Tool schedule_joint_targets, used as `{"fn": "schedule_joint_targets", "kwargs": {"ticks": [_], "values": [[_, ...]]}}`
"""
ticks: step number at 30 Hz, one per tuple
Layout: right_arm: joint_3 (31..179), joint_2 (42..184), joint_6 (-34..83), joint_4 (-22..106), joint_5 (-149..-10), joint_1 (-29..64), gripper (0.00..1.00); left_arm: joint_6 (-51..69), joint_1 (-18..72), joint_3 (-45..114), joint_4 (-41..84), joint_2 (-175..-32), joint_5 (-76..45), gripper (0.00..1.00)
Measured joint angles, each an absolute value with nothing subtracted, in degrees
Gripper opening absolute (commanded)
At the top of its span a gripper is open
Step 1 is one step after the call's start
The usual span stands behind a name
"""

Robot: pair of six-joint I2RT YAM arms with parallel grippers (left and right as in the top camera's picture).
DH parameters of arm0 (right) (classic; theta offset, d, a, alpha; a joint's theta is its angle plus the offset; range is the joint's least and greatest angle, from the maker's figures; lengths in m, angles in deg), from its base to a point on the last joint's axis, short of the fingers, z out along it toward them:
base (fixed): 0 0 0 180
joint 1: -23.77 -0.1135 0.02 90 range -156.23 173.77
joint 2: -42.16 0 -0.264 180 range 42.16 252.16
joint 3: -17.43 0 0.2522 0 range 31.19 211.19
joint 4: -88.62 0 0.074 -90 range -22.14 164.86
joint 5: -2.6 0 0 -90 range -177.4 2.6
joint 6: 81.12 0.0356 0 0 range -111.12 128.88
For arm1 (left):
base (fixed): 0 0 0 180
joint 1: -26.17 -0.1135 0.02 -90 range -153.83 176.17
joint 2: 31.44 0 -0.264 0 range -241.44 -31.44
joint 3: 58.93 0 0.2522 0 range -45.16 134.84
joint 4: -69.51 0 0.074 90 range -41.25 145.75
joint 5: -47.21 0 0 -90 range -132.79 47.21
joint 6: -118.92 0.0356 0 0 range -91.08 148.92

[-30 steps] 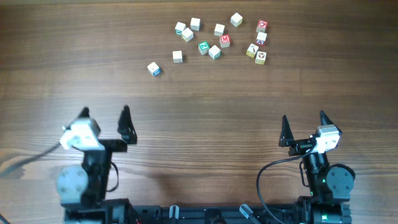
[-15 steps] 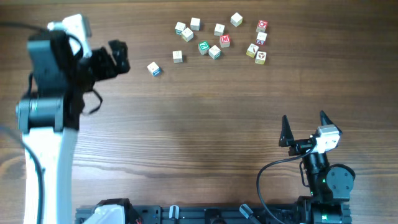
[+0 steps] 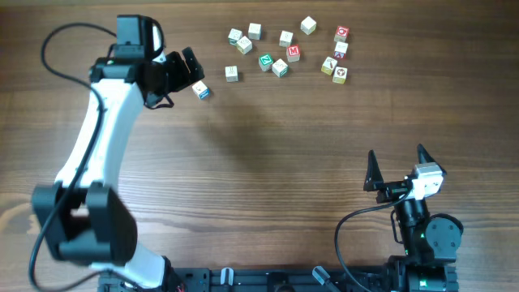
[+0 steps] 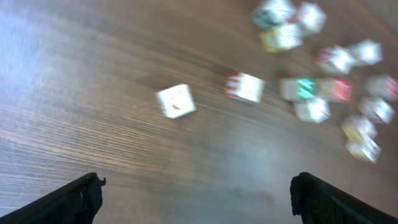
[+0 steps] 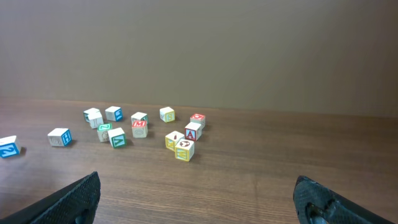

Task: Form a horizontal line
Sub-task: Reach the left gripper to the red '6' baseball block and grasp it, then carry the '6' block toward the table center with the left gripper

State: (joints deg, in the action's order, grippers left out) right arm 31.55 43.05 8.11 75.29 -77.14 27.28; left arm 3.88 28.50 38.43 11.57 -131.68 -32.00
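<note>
Overhead: left gripper, jaws wide, just left of the lone block; remaining blocks scatter to its right. Right gripper (equally wide) sits well apart. Left-wrist view blurs the blocks; right-wrist view shows them sharp.

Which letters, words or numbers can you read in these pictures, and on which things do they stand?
"M": on the red-faced block.
"A", probably: on the red-and-blue-faced block.
"Z", probably: on a green-faced block.
Remaining blocks: markings mostly too small or blurred to read.
No other text anywhere.
</note>
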Motion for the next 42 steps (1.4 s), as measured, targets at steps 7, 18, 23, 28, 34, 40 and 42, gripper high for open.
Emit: {"fn": "schedule_joint_targets", "kwargs": {"ticks": [7,18,23,28,34,40,42], "values": [[31.5,43.0,8.1,75.3,-77.1,27.3,1.00,-7.4,33.3,38.4,14.9,-142.2,-41.4,1.00],[31.5,43.0,8.1,75.3,-77.2,27.3,0.99,-11.3,35.8,38.5,22.6,-149.4,-50.5,0.94],[31.5,43.0,8.1,75.3,-77.2,27.3,1.00,-11.3,35.8,38.5,24.4,-151.6,-50.9,0.87],[31.5,43.0,8.1,75.3,-77.2,27.3,1.00,-11.7,35.8,38.5,24.7,-153.1,-51.5,0.58],[31.5,43.0,8.1,75.3,-77.1,27.3,1.00,-11.7,35.8,38.5,24.7,-153.2,-51.6,0.23],[31.5,43.0,8.1,75.3,-77.2,27.3,1.00,-9.2,35.8,38.8,22.4,-152.7,-51.6,0.20],[31.5,43.0,8.1,75.3,-77.1,27.3,1.00,-7.5,35.8,38.8,19.7,-151.7,-51.5,0.20]]}}
